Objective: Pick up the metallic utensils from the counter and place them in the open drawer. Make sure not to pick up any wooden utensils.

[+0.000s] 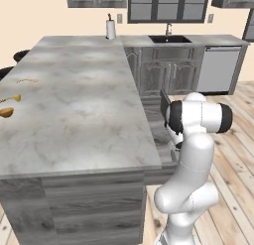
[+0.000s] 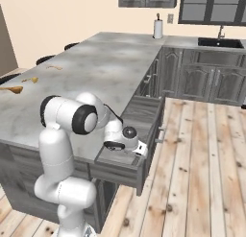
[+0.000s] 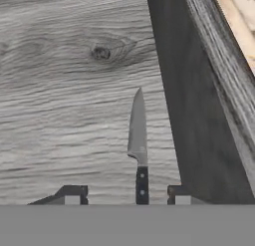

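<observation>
Steel-bladed knife lies on the open drawer floor, because our pincer stands spread either side of its handle, letting go; wooden utensils remain on the tabletop.

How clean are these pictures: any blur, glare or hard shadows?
Hand view: knife and drawer floor sharp, wood grain crisp, soft shadow along the drawer wall. Left base view: counter unevenly lit, soft patches of glare, wooden spoons small and slightly soft. Right base view: drawer interior dim under the gripper.
</observation>
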Controlling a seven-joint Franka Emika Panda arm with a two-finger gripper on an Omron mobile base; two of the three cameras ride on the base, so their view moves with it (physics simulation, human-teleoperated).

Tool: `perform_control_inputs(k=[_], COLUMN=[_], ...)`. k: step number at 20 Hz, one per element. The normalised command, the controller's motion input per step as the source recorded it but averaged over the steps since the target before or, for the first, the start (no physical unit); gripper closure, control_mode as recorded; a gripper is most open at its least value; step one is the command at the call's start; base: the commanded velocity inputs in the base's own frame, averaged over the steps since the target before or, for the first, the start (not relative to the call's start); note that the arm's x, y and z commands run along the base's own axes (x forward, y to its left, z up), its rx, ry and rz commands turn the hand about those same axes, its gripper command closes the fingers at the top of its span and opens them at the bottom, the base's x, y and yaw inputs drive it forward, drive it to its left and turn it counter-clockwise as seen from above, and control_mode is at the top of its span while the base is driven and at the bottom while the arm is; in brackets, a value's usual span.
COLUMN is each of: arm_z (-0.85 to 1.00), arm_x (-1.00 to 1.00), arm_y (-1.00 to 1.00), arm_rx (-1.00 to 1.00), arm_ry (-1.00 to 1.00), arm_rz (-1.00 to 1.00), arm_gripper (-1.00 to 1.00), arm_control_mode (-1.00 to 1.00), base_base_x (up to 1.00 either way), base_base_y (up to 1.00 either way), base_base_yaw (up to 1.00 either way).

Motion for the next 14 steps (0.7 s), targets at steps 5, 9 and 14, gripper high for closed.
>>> perform_control_inputs(k=[5,9,14], arm_z=[0.07,0.68,1.0], arm_x=[0.0,-0.2,-0.66], arm_y=[0.0,0.08,0.0], arm_rx=[0.0,0.0,0.02], arm_ry=[0.0,-0.02,-0.03], arm_rz=[0.0,0.0,0.0], arm_gripper=[-1.0,-1.0,-1.0], arm_control_mode=[-1.0,-1.0,-1.0], base_base_x=[0.0,0.0,0.0], base_base_y=[0.0,0.0,0.0], base_base_yaw=[0.0,0.0,0.0])
